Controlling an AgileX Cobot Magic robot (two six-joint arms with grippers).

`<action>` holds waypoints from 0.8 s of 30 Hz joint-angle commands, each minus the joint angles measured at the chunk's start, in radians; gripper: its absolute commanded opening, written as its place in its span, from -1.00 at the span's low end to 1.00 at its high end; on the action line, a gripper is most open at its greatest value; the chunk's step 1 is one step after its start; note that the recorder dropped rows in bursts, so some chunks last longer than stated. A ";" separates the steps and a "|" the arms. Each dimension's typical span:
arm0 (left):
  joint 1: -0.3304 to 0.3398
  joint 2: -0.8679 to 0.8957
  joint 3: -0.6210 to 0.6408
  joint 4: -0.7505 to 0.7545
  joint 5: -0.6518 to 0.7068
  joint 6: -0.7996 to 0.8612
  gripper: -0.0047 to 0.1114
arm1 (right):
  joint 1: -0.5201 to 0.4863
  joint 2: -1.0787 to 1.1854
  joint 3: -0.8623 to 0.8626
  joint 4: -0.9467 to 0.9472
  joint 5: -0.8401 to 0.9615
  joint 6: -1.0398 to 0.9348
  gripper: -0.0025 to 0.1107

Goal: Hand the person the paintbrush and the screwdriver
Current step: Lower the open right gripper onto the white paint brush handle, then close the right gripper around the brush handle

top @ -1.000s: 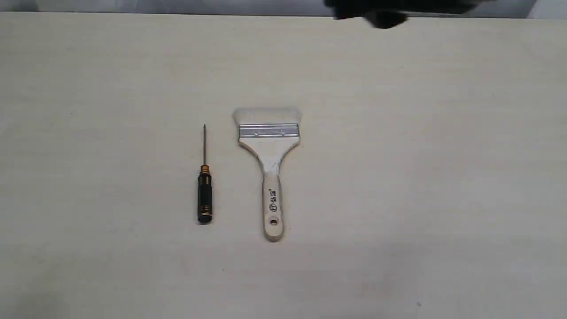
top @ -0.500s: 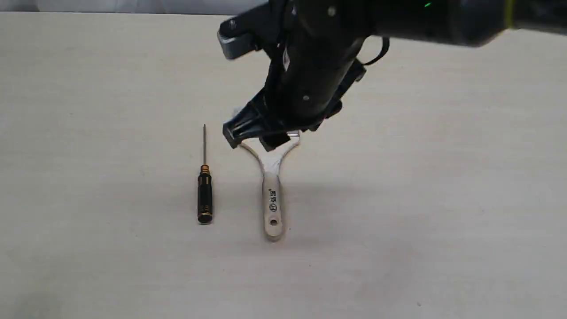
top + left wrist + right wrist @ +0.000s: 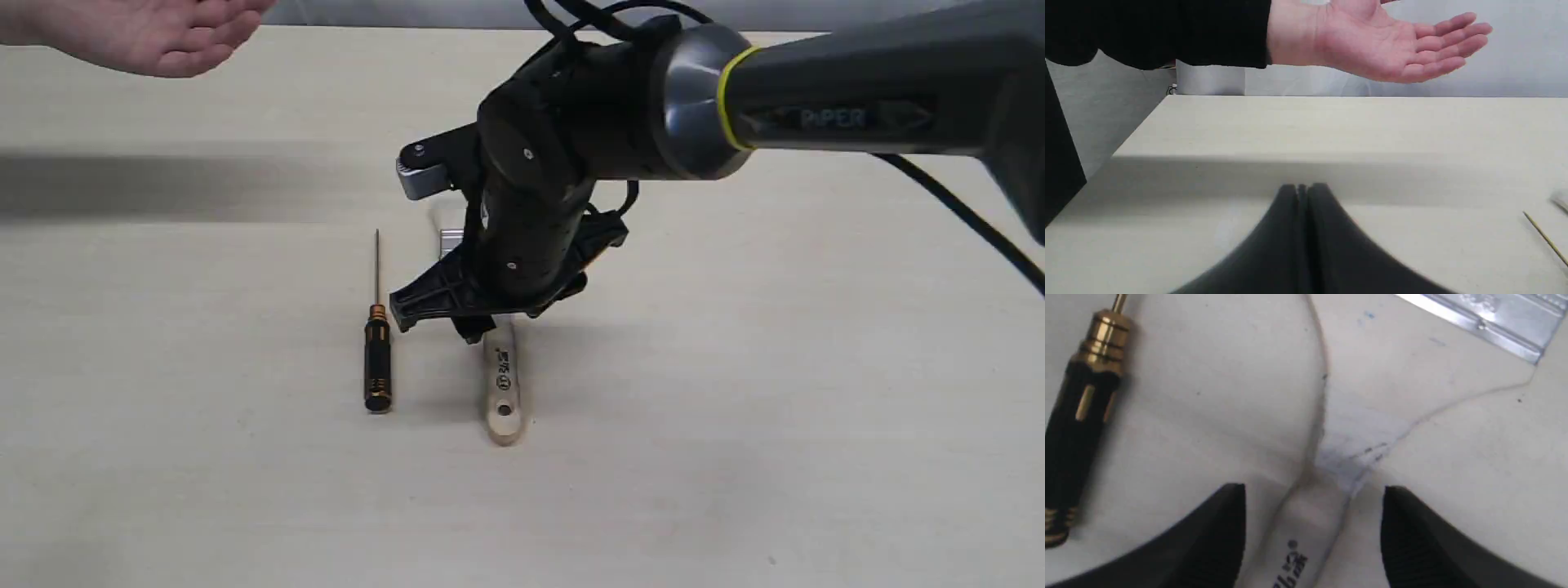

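The paintbrush (image 3: 501,384) lies flat at the table's middle, its bristles and most of its ferrule hidden behind my right arm. My right gripper (image 3: 1314,494) is open low over it, one finger on each side of the handle's neck (image 3: 1310,522), not closed on it. The screwdriver (image 3: 377,359) lies just left of the brush, shaft pointing to the far side, and shows again as a black and gold handle (image 3: 1081,404). The person's hand (image 3: 155,33) hovers palm up at the far left edge. My left gripper (image 3: 1302,190) is shut and empty, well above the table.
The pale table (image 3: 775,367) carries only the two tools. Its far edge (image 3: 1331,97) meets a grey wall, and the person's black sleeve (image 3: 1155,32) reaches in from beyond the left side. The right arm's cable (image 3: 971,220) hangs above the right half.
My right arm has come in from the far right and dropped over the brush, sliding from the ferrule toward the handle. The person's hand has appeared at the far left.
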 commanded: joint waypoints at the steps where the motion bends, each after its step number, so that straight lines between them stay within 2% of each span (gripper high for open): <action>1: -0.006 -0.002 0.002 -0.001 -0.011 -0.002 -0.92 | 0.002 0.030 -0.005 -0.015 -0.061 0.056 -0.02; 13: -0.006 -0.002 0.002 -0.004 -0.010 -0.002 -0.92 | 0.000 0.099 -0.005 -0.080 -0.085 0.197 -0.02; 20: -0.006 -0.002 0.002 -0.004 -0.010 -0.002 -0.92 | 0.000 0.093 -0.005 -0.092 -0.122 0.205 -0.04; 22: -0.006 -0.002 0.002 -0.004 -0.010 -0.002 -0.92 | 0.000 0.093 -0.005 -0.092 -0.132 0.214 -0.17; 24: -0.006 -0.002 0.002 -0.004 -0.010 -0.002 -0.92 | 0.000 0.093 -0.005 -0.098 -0.132 0.216 -0.46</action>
